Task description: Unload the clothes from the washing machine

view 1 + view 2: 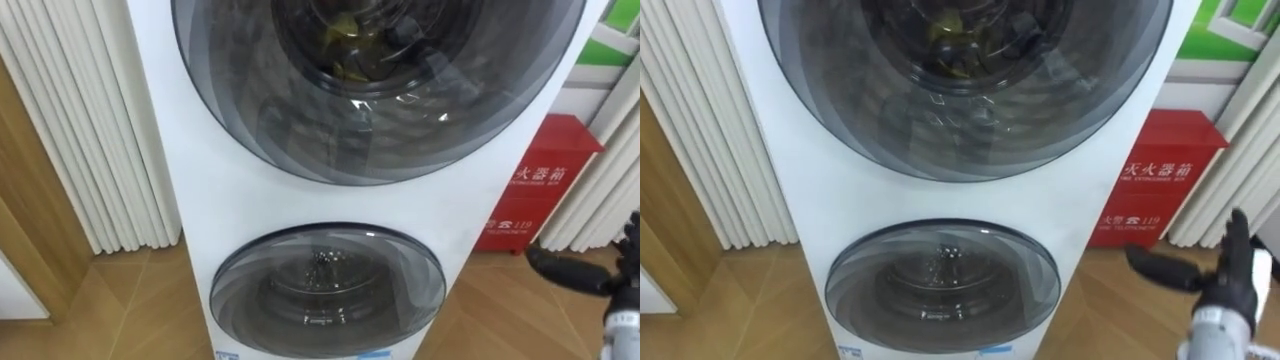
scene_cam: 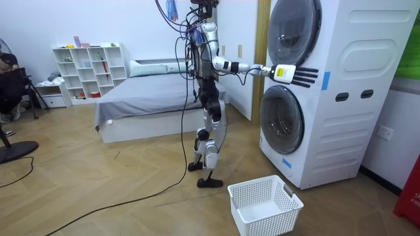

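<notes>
- Wooden floor point(image 2: 98, 177) runs across the bedroom, and nearest me a white basket point(image 2: 266, 204) sits on it, empty, just in front of the washing machine point(image 2: 341, 85) and off to one side of the robot's feet. Anything pulled out and let go too soon would likely land on the boards, since the basket isn't under the doors.
- Next comes the robot, standing upright and facing the stacked machine with its right hand point(image 2: 289, 73) stretched out level with the gap between the two doors, fingers straight and spread wide, holding nothing.
- From its own eyes that hand shows low and off to the right, well clear of the glass. A reach from there could knock flat fingers against the front panel.
- Both the upper door point(image 1: 965, 80) and the lower door point(image 1: 940, 275) look closed, so no cloth can come out until one is opened.
- Yellow-green clothes point(image 1: 955, 35) lie behind the upper glass. I can make out none in the lower drum, so opening that one would waste the move.
- Farther back, a red box point(image 1: 1145, 190) stands close beside the machine, where an elbow might catch it.
</notes>
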